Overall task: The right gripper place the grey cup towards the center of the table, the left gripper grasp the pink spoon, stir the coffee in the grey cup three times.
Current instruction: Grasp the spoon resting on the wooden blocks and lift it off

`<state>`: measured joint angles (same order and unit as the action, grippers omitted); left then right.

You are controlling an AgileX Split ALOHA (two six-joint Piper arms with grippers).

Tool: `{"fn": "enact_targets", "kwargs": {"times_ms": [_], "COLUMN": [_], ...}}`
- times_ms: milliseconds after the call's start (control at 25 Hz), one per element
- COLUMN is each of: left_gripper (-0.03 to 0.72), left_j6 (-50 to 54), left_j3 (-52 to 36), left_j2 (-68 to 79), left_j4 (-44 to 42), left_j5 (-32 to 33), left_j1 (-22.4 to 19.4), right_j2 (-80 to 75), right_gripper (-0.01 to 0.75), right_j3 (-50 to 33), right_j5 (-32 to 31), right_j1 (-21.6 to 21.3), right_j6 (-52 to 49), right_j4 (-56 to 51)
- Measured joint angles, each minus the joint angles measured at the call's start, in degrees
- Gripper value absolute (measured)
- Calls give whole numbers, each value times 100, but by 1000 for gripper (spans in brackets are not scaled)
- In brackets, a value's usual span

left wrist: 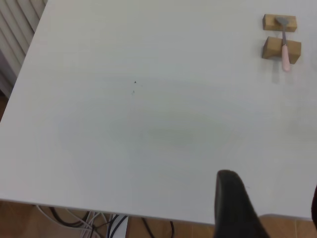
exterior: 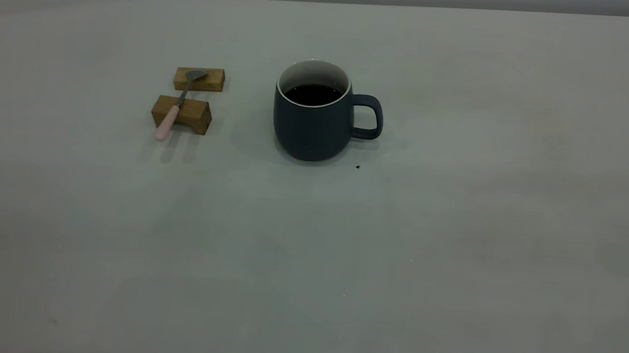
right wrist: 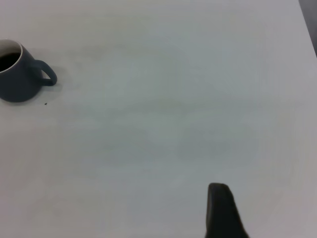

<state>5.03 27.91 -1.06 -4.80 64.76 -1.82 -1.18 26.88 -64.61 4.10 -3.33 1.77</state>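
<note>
A: Exterior view – grey cup (exterior: 313,126) is sitting near the table (exterior: 452,263) centre, coffee (exterior: 313,94) inside, handle pointing right.
B: Pink spoon (exterior: 178,102)?
A: Lying across two wooden blocks (exterior: 181,114), left of the cup, well apart from both grippers.
B: Fingers?
A: Left gripper (left wrist: 270,210) and right gripper (right wrist: 223,210) are showing only partly; spread or closed, cannot tell.

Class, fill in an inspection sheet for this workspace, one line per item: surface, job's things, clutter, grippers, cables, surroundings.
Surface: pale table, one dark speck by the cup.
Job's things: grey cup upright, coffee inside, handle toward the right arm's side; pink spoon lying across two wooden blocks.
Clutter: nothing seen.
Grippers: left gripper and right gripper near the table edges, far from everything.
Cables: some under the table edge.
Surroundings: slatted panel.
</note>
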Motion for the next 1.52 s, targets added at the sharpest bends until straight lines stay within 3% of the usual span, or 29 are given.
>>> {"fn": "enact_targets", "kwargs": {"times_ms": [840,1080,1520], "left_gripper": [453,501,505], "left_j6": [0,0,-317], "left_j3": [21,470,1249], "left_j2": [222,2057,6320], "left_j4": [9,115,525], "left_j5": [-26,-718,-2091], "left_j1": [0,0,0], "right_j2": [0,0,0], "right_gripper": [493,493,493], "right_j3": [0,0,0], "right_j5": [0,0,-4], "right_j1": [0,0,0], "right_j6": [0,0,0], "right_j4": [0,0,0]}}
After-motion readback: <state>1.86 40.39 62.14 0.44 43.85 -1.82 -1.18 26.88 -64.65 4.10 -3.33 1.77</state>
